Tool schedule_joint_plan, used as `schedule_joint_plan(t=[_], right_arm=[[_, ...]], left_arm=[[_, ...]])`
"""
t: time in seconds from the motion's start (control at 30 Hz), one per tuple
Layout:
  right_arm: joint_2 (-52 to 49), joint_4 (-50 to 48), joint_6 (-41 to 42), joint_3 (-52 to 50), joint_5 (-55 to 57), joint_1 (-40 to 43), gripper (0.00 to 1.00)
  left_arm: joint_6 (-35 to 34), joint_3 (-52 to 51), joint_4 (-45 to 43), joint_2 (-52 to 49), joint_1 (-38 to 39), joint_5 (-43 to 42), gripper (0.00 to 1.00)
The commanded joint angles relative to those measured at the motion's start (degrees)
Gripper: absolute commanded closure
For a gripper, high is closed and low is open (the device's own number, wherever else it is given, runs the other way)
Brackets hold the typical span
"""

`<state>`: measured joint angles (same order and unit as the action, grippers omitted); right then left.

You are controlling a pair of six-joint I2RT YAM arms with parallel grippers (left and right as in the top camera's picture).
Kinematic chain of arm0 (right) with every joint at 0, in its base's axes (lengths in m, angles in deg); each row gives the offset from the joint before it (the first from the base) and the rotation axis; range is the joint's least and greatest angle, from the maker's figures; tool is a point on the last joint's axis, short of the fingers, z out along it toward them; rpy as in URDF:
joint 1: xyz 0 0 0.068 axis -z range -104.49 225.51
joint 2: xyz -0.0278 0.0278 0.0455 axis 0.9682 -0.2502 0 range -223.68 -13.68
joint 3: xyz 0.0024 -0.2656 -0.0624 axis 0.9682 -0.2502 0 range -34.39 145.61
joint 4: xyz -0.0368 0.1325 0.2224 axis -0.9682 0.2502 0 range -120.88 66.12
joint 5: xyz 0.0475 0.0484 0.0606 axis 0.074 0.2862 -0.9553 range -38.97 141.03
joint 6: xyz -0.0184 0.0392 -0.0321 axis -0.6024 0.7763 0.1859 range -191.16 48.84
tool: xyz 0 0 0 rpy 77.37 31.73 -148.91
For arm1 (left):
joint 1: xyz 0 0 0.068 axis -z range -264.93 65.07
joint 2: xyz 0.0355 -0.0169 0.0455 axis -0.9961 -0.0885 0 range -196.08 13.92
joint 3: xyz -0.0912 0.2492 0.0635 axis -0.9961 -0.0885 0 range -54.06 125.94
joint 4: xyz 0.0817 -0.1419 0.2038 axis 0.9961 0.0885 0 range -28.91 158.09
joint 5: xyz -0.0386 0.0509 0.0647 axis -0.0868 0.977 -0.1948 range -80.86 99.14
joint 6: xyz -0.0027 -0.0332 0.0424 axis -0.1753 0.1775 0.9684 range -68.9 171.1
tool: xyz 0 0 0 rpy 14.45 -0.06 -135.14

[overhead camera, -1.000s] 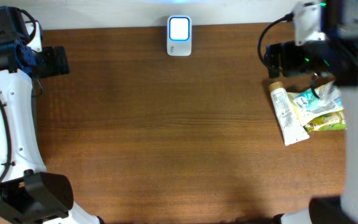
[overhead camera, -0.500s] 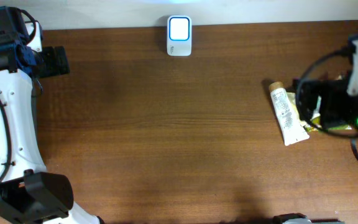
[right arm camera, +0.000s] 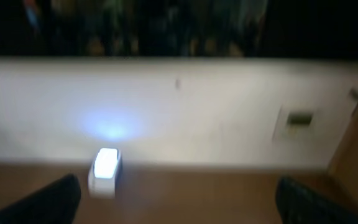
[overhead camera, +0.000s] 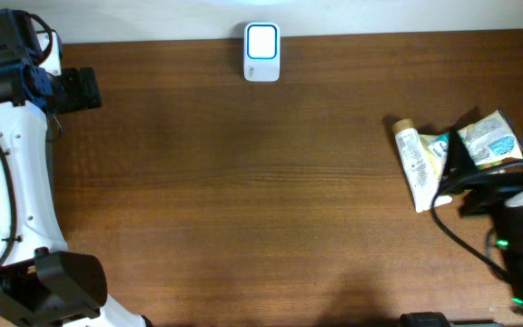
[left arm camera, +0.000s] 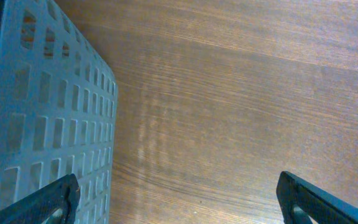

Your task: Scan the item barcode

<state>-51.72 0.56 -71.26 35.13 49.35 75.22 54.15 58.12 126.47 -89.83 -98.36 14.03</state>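
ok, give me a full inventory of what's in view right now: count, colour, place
wooden table: one, dark brown, under everything.
box-shaped barcode scanner with a lit screen: one, white with a blue glow, middle of the far edge.
plastic squeeze tube: one, white with a tan cap, lying flat on the right side.
printed packets: at least two, blue-white and teal-white, piled against the tube, partly hidden by the right arm.
perforated plastic basket: one, grey, seen only in the left wrist view, beside the left gripper.
left gripper: one, black, open and empty, far left over bare wood.
right gripper: one, black, open and empty, facing the scanner and the wall; view blurred.
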Motion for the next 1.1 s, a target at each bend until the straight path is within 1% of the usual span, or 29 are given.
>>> schedule_joint_plan(t=[0.0,0.03,0.13,0.2,0.33,0.47,0.53,0.7,0.73,1.07], right_arm=[[8.98,-17.59,-0.02,-22.27,-5.53,0.33,0.01],[11.26,-22.91,0.31,-28.26,-6.29,0.31,0.02],[19.23,-37.05,6.27,-45.66,-6.73,0.31,0.01],[23.76,-40.61,7.06,-52.74,-6.73,0.26,0.01],[32.00,-41.09,7.02,-62.16,-5.33,0.26,0.01],[35.87,-40.06,6.38,-67.06,-4.24,0.26,0.01],[37.79,-37.00,6.38,-68.94,-4.11,0.26,0.01],[37.86,-27.91,6.43,-69.20,-3.96,0.26,0.01],[37.86,-27.28,6.60,-69.20,-3.98,0.24,0.01],[37.83,-27.34,6.58,-69.20,-4.07,0.28,0.01]], left_arm=[[0.70,-0.07,-0.09,-0.09,-0.24,-0.15,0.01],[0.70,-0.07,-0.09,-0.09,-0.24,-0.13,0.01],[0.70,-0.07,-0.09,-0.09,-0.24,-0.15,0.01],[0.70,-0.07,-0.09,-0.09,-0.24,-0.15,0.01],[0.70,-0.07,-0.11,-0.07,-0.24,-0.15,0.01],[0.70,-0.07,-0.09,-0.07,-0.24,-0.15,0.01],[0.70,-0.07,-0.09,-0.09,-0.24,-0.15,0.01],[0.70,-0.07,-0.09,-0.09,-0.24,-0.13,0.01],[0.70,-0.07,-0.09,-0.09,-0.24,-0.13,0.01],[0.70,-0.07,-0.09,-0.09,-0.24,-0.15,0.01]])
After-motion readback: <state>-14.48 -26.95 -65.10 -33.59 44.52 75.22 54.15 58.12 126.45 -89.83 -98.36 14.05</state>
